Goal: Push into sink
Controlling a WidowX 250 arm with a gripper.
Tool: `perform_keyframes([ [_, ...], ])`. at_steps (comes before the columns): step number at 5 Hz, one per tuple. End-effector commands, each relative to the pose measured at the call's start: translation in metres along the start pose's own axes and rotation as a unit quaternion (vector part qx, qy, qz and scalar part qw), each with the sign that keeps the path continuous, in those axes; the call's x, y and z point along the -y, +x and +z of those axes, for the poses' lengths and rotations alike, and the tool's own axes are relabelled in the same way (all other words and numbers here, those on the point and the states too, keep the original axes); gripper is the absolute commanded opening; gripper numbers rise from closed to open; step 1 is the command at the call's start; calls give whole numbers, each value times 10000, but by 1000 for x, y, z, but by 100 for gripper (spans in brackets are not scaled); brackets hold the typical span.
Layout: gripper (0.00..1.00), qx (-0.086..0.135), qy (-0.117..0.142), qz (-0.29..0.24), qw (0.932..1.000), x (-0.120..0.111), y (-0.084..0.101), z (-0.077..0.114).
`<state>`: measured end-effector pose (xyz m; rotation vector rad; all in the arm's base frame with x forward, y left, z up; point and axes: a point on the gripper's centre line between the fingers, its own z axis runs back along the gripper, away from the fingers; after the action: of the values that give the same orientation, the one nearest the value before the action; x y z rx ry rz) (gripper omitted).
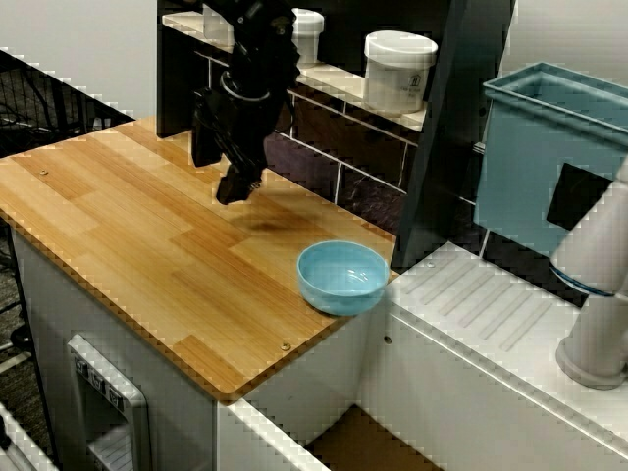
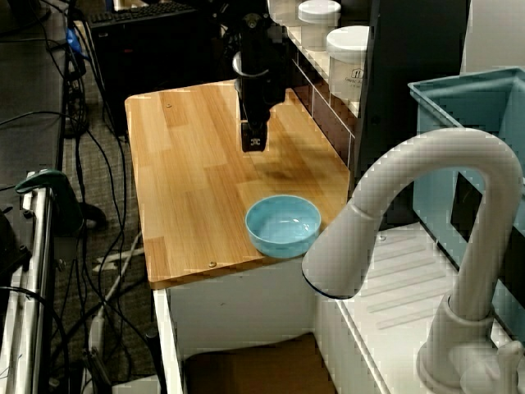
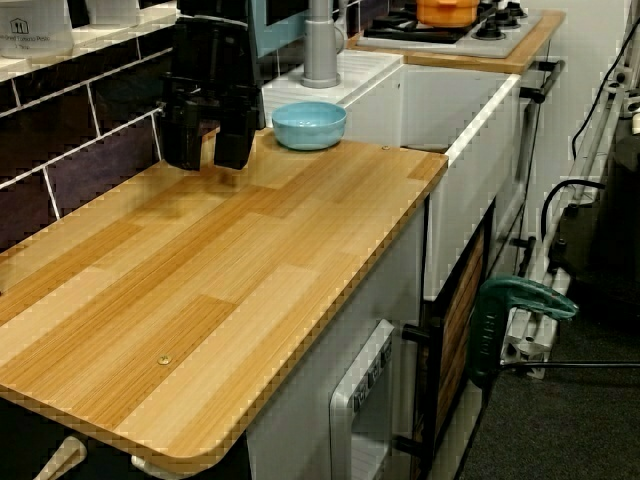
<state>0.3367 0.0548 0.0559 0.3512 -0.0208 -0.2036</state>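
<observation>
A light-blue bowl (image 1: 342,276) stands upright and empty on the wooden counter (image 1: 128,226), at the corner nearest the sink (image 1: 368,446). The sink is a recessed basin with white walls and a brown bottom, right beside and below that counter edge. My black gripper (image 1: 234,188) hangs above the back of the counter, well to the left of the bowl and apart from it. Its jaws are open with a small gap and hold nothing. The bowl (image 3: 309,124), gripper (image 3: 208,160) and sink (image 3: 480,115) also show in the side view, and the bowl (image 2: 283,224) and gripper (image 2: 253,144) from over the faucet.
A white faucet (image 2: 426,205) arches over the ridged draining surface (image 1: 481,304) to the right of the bowl. A tall teal bin (image 1: 549,157) stands behind it. White jars (image 1: 397,69) sit on the back shelf. A stove with an orange pot (image 3: 450,10) lies beyond the sink.
</observation>
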Motion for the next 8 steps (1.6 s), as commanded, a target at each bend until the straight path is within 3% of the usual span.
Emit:
perform_keyframes([
  [1,100,221,-100,-136,9996,24,14,19],
  [4,100,519,-9,-215,9984,57,27,17],
  [8,100,727,-119,-540,9958,76,31,29],
])
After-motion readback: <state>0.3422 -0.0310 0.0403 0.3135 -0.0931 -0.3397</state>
